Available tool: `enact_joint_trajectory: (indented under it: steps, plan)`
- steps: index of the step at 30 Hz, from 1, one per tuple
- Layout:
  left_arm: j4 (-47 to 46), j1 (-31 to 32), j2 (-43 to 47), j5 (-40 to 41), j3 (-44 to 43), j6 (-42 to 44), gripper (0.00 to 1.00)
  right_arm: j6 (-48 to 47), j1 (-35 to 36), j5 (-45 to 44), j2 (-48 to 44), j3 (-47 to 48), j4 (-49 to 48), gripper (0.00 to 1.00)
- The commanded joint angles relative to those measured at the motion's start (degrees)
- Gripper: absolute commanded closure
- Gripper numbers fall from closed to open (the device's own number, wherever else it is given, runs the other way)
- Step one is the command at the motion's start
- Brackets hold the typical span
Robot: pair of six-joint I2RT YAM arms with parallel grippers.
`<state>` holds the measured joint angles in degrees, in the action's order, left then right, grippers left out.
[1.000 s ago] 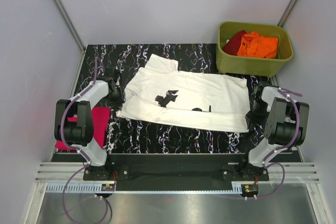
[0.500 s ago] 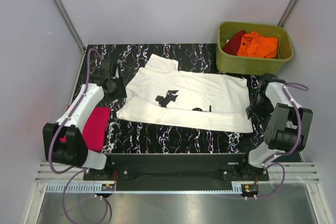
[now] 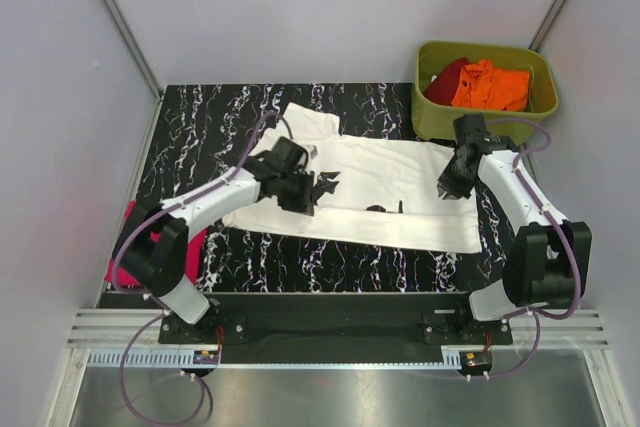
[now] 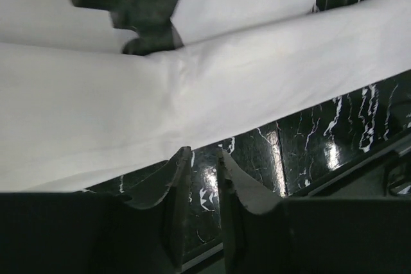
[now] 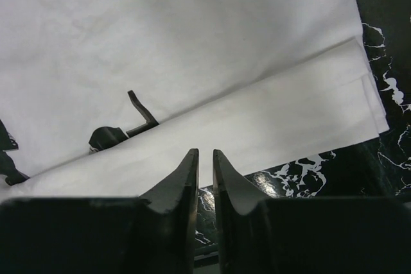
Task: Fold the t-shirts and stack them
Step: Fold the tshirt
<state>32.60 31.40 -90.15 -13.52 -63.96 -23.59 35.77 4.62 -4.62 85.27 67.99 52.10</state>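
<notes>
Top: white t-shirt point(image 3: 390, 182) lies flat mid-table point(image 3: 190, 127), left gripper point(image 3: 300, 187) over its black chest print point(image 3: 322, 185), right gripper point(image 3: 450, 185) over its right end. Orange t-shirt point(image 3: 490, 85) and dark red t-shirt point(image 3: 447, 77) sit in the olive tub point(image 3: 440, 122) at the far right corner, magenta t-shirt point(image 3: 120, 267) at the near left edge. Left wrist: fingers point(image 4: 164, 184) a narrow slit apart, clamping nothing, above the shirt's folded near edge; right wrist: same, barely parted, empty.
</notes>
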Motion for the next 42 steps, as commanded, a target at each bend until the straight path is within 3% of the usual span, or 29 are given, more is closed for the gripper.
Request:
enact_joint_trajectory:
  steps: [1, 6, 11, 33, 36, 39, 42]
  plan:
    - [-1.8, 6.5, -2.5, 8.5, -2.7, -1.1, 0.74, -2.0, -0.1, -1.9, -0.2, -0.7, -0.2, 0.82]
    - [-0.2, 10.9, -7.5, 18.1, -4.2, -0.9, 0.85, -1.7, -0.1, -2.6, -2.1, -3.6, -0.7, 0.84]
    - [-1.5, 11.5, -12.1, 22.3, -6.1, 0.6, 0.85, -1.5, -0.1, -3.0, -2.4, -5.2, -0.9, 0.84]
    - [2.6, 11.3, -21.7, 25.7, -18.8, 5.3, 0.86, -2.8, -0.1, -3.6, 0.9, -4.3, -0.9, 0.79]
    - [2.1, 11.3, -19.4, 23.9, -17.9, 5.1, 0.85, -2.5, -0.1, -1.8, 1.0, -5.3, -1.4, 0.72]
    - [3.2, 11.4, -16.3, 17.7, -18.3, 4.1, 0.74, -2.0, -0.1, 2.5, 1.5, -7.3, -3.1, 0.68]
    - [-2.0, 11.8, -12.6, 9.2, -14.4, 2.9, 0.65, 0.7, 0.5, 7.6, 1.8, -9.8, -6.2, 0.65]
